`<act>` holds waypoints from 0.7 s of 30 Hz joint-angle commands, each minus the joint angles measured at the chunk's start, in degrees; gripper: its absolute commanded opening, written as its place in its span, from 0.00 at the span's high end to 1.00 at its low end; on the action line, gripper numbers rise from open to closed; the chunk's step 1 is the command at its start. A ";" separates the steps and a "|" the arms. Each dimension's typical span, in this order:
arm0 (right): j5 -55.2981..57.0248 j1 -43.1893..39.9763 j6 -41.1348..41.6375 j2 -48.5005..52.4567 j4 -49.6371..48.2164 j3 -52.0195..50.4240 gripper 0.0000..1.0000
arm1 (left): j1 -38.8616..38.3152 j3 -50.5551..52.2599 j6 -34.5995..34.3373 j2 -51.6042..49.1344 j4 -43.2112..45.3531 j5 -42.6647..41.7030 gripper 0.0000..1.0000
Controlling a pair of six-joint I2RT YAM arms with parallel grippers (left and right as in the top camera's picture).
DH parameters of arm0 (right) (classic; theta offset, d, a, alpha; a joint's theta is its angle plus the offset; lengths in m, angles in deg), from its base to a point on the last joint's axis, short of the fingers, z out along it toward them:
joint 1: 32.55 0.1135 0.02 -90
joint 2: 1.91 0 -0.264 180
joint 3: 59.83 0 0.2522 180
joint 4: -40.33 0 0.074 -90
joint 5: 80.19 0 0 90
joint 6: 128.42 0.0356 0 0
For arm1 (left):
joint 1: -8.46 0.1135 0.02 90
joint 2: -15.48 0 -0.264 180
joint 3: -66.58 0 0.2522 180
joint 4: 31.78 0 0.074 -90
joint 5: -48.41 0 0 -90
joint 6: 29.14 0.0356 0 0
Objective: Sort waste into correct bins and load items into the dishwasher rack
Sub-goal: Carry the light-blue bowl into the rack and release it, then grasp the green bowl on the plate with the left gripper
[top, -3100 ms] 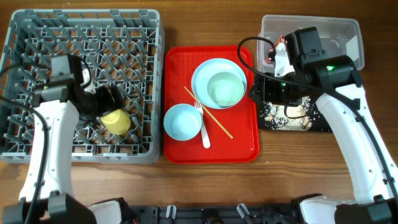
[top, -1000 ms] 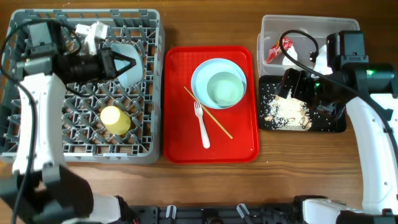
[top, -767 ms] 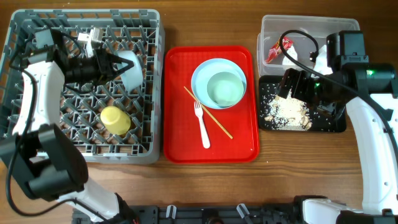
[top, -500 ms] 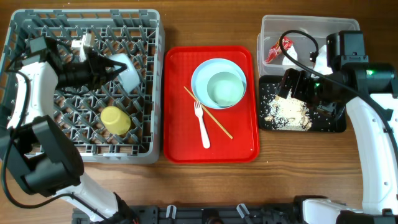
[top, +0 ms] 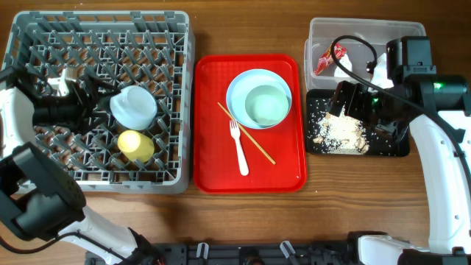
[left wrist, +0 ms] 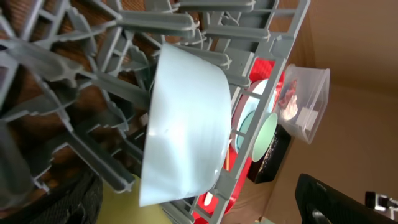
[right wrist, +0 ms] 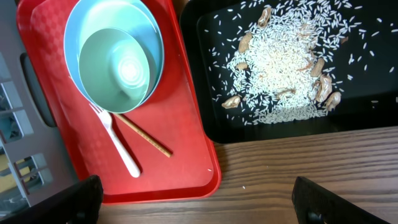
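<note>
Two bowls: the upturned bowl (top: 134,107) lies mouth-down on the pegs of the dishwasher rack (top: 96,16); the second bowl (top: 266,104) stands upright inside the plate (top: 238,87).
Yellow cup: the yellow cup (top: 136,145) is in the rack, just beside the upturned bowl, on the side toward the arm bases.
Left tool: the left tool (top: 99,103) is low over the rack, just to the left of the upturned bowl; its fingers look apart and hold nothing.
Right tool: the right tool (top: 352,101) hangs above the black tray (top: 386,149); the wrist view shows its fingers wide apart and empty.
Red serving tray: the red serving tray (top: 250,175) lies on the tabletop (top: 243,29) between the rack and the bins, and carries the plate.
Fork: the fork (top: 239,151) is white and lies on the red tray, prongs pointing to the plate.
Chopsticks: the chopsticks (top: 265,153) lie slantwise on the red tray, passing close by the prongs of the fork.
Clear tub: the clear tub (top: 368,31) is at the far right and contains the red wrapper (top: 327,59) and the white scrap (left wrist: 306,117).
Rice scraps: the rice scraps (top: 340,131) are spread in the black tray, just beside the tub.
</note>
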 commanded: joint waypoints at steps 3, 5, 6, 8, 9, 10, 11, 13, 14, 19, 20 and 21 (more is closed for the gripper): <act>0.74 -0.17 -1.03 -0.61 0.26 0.31 0.02 | -2.99 -0.61 -0.68 7.80 1.16 -2.40 0.00; 0.74 -0.17 -1.03 -0.61 0.24 0.31 0.02 | -6.95 -0.61 -0.72 11.74 2.43 -2.16 0.00; 0.74 -0.17 -1.01 -0.61 0.24 0.31 0.01 | -9.14 -0.61 -0.76 13.25 3.17 -1.25 0.00; 0.72 -0.17 -0.96 -0.61 0.24 0.31 0.00 | -15.93 -0.61 -0.81 16.24 5.38 1.55 0.00; 0.72 -0.17 -0.94 -0.61 0.26 0.31 0.00 | -18.91 -0.61 -1.09 16.94 6.49 3.37 0.00; 0.72 -0.17 -0.90 -0.61 0.28 0.31 0.00 | -23.61 -0.61 -2.95 17.51 8.37 7.32 0.00; 0.74 -0.17 -0.70 -0.61 0.37 0.31 0.00 | -27.65 -0.61 -4.63 17.57 10.10 11.26 0.00; 1.99 -0.20 1.01 -0.61 1.20 0.31 0.00 | -35.69 -0.59 -5.73 17.16 13.20 17.33 0.00; 5.73 -0.20 4.33 -0.61 2.29 0.31 0.00 | -40.85 -0.59 -5.75 16.79 15.41 20.92 0.00; 12.44 -2.38 10.14 -0.61 6.12 0.31 0.00 | -58.34 -0.59 -8.59 13.88 25.90 36.06 0.00; 12.31 -3.34 10.43 -0.61 6.45 0.31 0.00 | -60.76 -0.59 -8.57 12.90 27.76 37.27 0.00; 12.26 -4.46 10.40 -0.61 6.80 0.31 0.00 | -62.93 -0.59 -8.55 11.69 29.49 38.05 0.00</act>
